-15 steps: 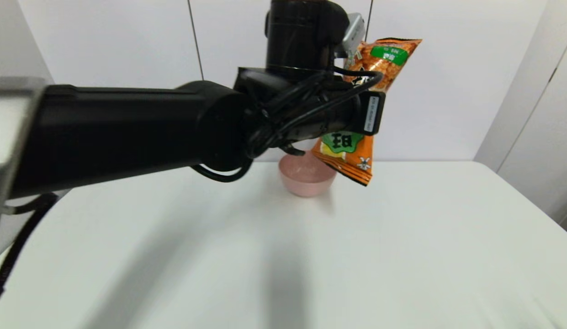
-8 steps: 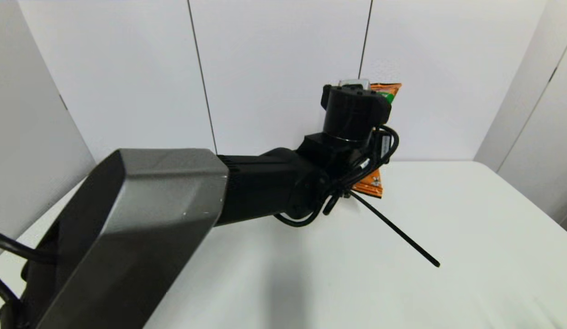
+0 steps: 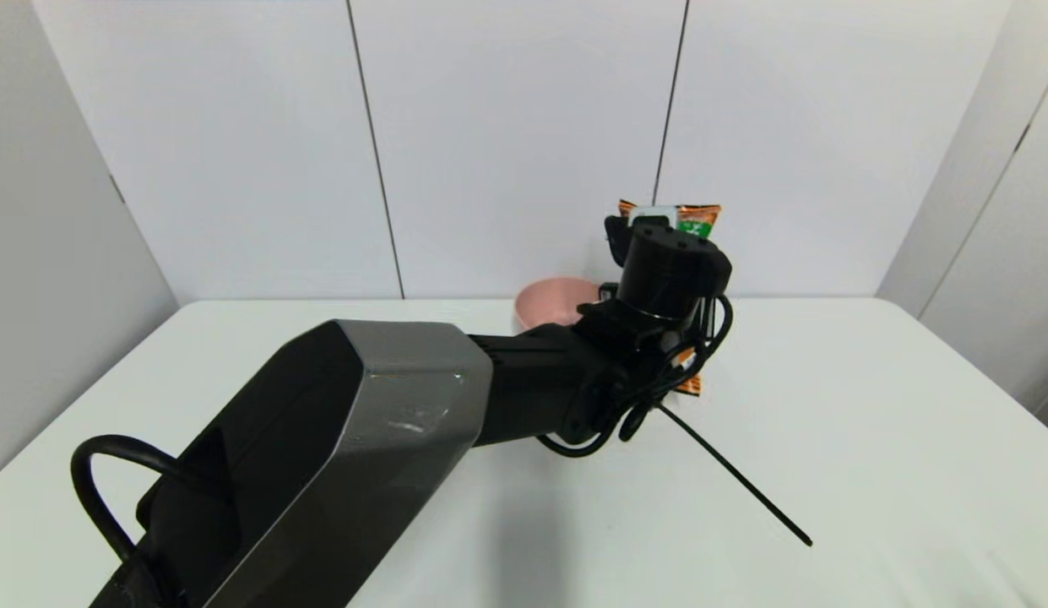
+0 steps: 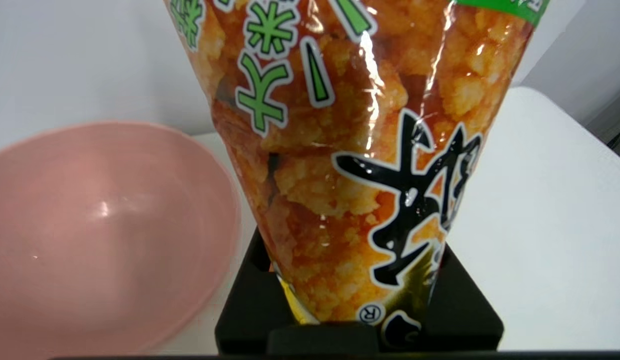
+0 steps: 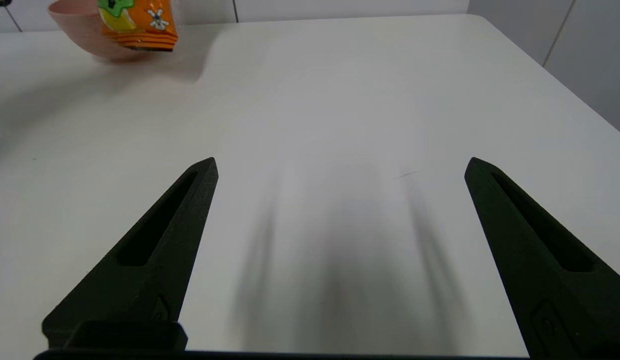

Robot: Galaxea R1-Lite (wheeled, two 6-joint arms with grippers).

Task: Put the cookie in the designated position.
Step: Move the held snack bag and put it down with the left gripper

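Now, vs 0.5 s ago, the left arm sits lower and a bit further fwd over the table (image 3: 870, 405); the pink bowl (image 3: 545, 306), hidden behind the arm back then, shows again just left of the wrist. The cookie (image 3: 697, 218) bag's top edge also sits lower against the back wall than before. A thin black strap still sticks out from the wrist cabling toward the near right.

Pose: left arm reaches from the near-left corner diagonally to the table's far middle, wrist bent up, its body blocking most of the bag in the head view. Left gripper (image 4: 357, 320) is clamped on the cookie (image 4: 349, 165), the black fingers pinching the bag around its middle; the bag stands roughly upright, off the table, w/ its lower orange end showing below the wrist. In the left wrist view the bag hangs just beside the bowl (image 4: 90, 225), not over its inside; can't tell if they touch.

Right gripper (image 5: 339, 170) is low over the near-right part of the table (image 5: 339, 75), fingers spread wide, holding nothing, well apart from bag and bowl.
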